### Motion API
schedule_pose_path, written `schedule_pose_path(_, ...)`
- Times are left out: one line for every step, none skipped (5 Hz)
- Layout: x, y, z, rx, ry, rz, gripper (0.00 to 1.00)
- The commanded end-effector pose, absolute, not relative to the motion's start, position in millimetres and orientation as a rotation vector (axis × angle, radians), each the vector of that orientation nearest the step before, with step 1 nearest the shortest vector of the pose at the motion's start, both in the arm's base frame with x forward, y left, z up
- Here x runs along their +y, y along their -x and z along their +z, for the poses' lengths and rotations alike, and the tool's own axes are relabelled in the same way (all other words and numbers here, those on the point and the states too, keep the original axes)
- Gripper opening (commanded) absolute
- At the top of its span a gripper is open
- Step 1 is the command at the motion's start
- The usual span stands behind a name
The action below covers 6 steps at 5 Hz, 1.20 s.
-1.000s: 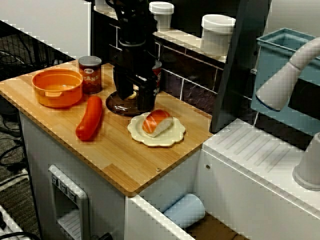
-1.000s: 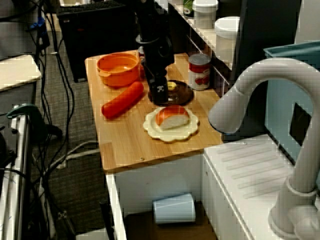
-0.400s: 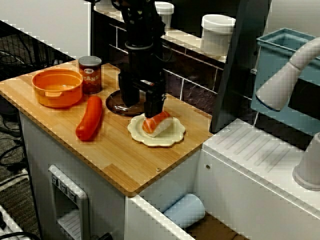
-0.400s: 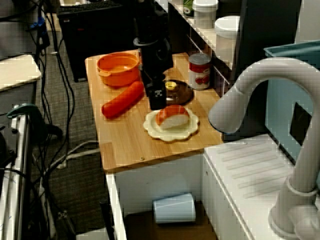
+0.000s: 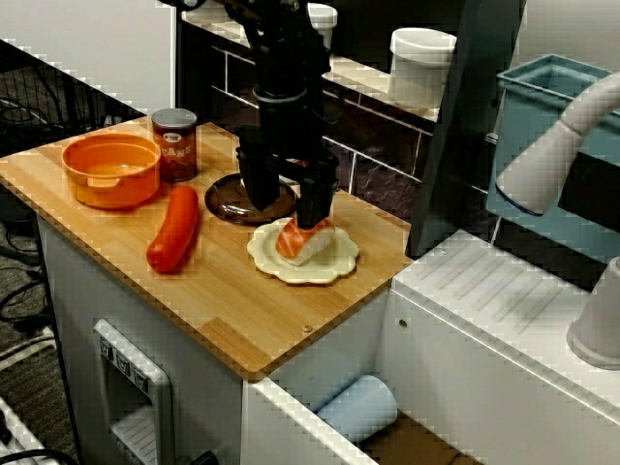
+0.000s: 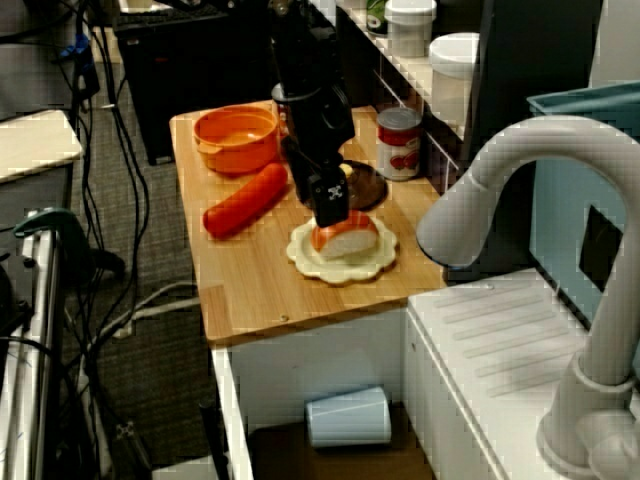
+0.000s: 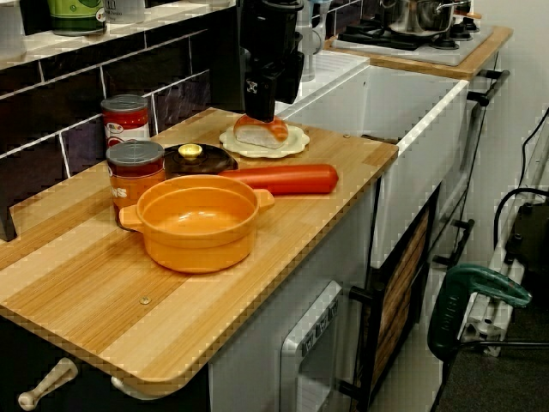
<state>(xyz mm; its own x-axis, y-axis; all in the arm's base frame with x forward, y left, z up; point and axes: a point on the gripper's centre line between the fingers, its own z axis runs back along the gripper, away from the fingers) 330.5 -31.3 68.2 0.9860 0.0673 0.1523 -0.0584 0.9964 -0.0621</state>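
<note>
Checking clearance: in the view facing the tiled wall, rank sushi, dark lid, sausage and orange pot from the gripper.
1. sushi, on the plate, under the gripper.
2. dark lid, beside the plate.
3. sausage, past the lid, nearer the camera.
4. orange pot, beyond the sausage.

The tool (image 6: 330,208) is hovering right at the top of the salmon sushi (image 6: 350,238), which is sitting on a scalloped cream plate (image 6: 343,266); a red sausage (image 6: 245,200) is lying nearby on the table (image 6: 250,285).
</note>
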Motion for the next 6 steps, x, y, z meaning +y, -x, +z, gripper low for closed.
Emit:
schedule_pose_path(-40.8, -328.0, 83.7, -0.207, 0.074, 0.058, 1.00)
schedule_pose_path(-40.4, -329.4, 76.9, -0.200, 0.071, 0.052, 1.00)
schedule_pose_path(-40.8, -331.2, 70.9, -0.196, 0.064, 0.053, 1.00)
schedule_pose_path(-40.9, -332.4, 68.8, -0.191, 0.068, 0.043, 1.00)
schedule_pose_path(-39.9, -333.3, 63.3, -0.198, 0.061, 0.044, 1.00)
schedule_pose_path(-40.9, -335.0, 52.2, -0.194, 0.044, 0.052, 1.00)
